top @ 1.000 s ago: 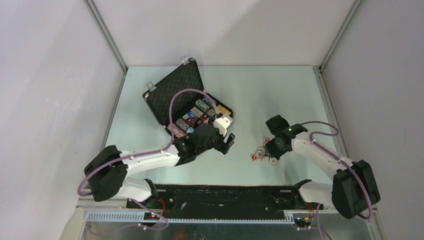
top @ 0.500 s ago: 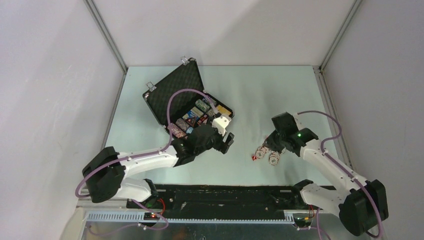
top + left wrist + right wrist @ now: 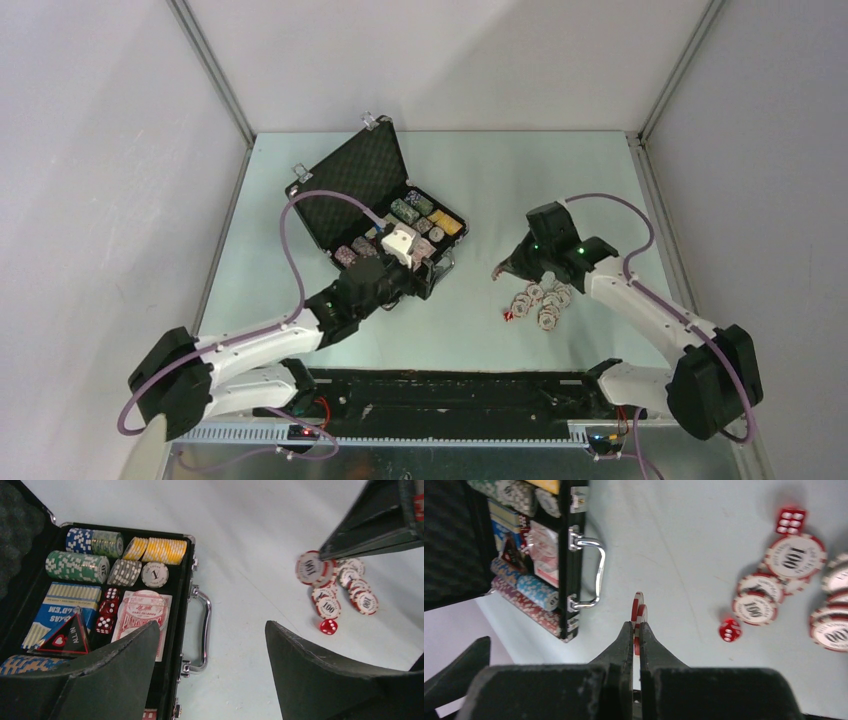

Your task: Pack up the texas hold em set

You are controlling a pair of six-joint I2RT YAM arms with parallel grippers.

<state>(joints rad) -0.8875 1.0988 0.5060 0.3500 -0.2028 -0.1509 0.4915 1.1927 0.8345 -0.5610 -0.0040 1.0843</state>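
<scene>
Holding chips (image 3: 77,566), decks (image 3: 142,614), dice (image 3: 105,624): open case (image 3: 182,580)

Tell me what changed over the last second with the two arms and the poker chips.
The right gripper, shut on two red-and-white poker chips, lifted away from the loose chip pile on the table and swung left toward the open black foam-lined case. The left gripper shifted left toward the case, jaws open and empty. The case and its contents stayed put.

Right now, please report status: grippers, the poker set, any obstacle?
Left gripper open, by handle. Right gripper shut on red-white chips. Case open, partly packed; loose chips, dice on table. No obstacle seen.
</scene>
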